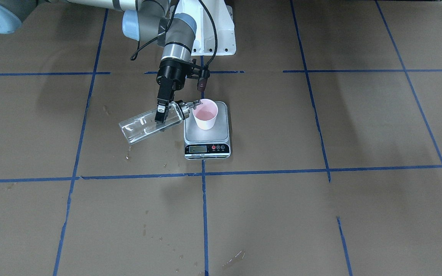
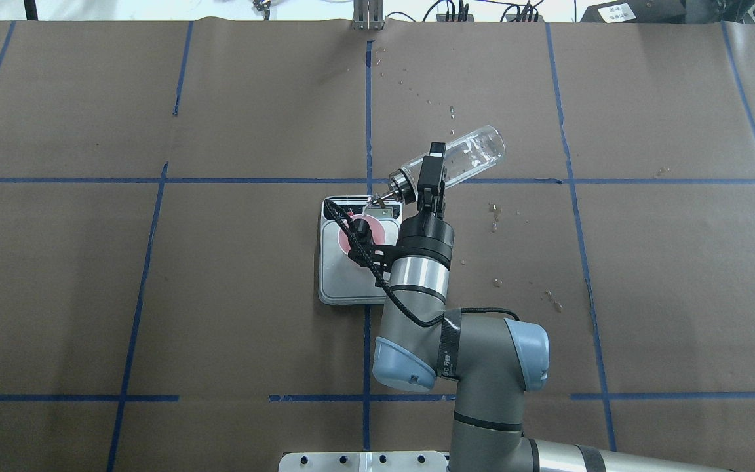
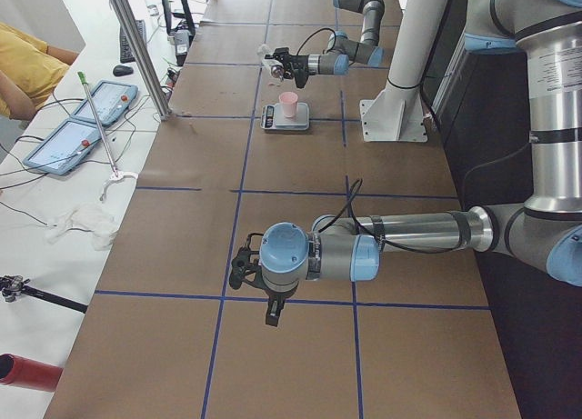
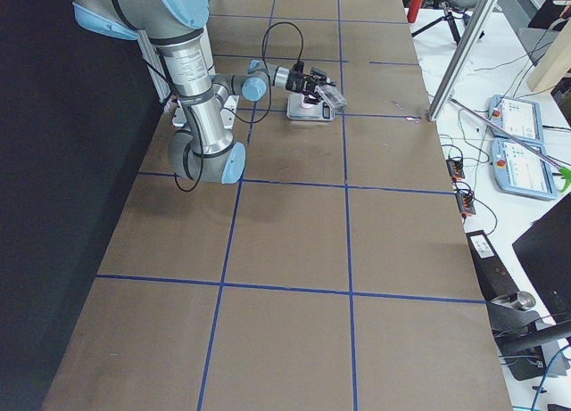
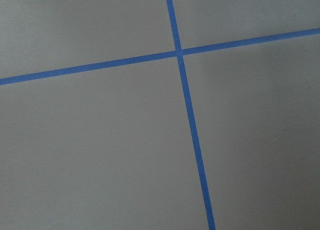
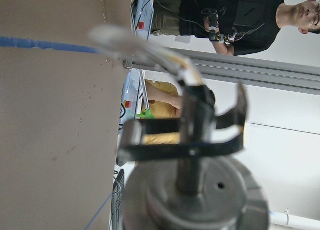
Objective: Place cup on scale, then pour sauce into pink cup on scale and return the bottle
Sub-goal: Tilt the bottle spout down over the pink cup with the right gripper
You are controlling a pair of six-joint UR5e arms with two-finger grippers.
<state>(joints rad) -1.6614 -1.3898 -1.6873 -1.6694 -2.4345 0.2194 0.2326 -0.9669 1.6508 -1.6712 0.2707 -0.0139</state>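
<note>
The pink cup (image 1: 205, 115) stands upright on the steel scale (image 1: 207, 135), toward the platform's display-side end, and some liquid shows inside it. My right gripper (image 1: 162, 114) is shut on the clear glass bottle (image 1: 141, 125) near its neck. The bottle is tipped close to horizontal, with its silver spout (image 1: 194, 103) at the cup's rim. In the overhead view the wrist hides much of the cup (image 2: 338, 240), and the bottle (image 2: 472, 154) points away from the scale (image 2: 341, 283). My left gripper (image 3: 273, 312) hangs low over bare table far from the scale; I cannot tell if it is open or shut.
Water drops dot the brown paper beside the scale (image 2: 494, 226) and toward the table's far edge (image 2: 410, 82). The robot's white base (image 1: 213, 34) stands just behind the scale. Operators and tablets are at the table's far side (image 3: 91, 110).
</note>
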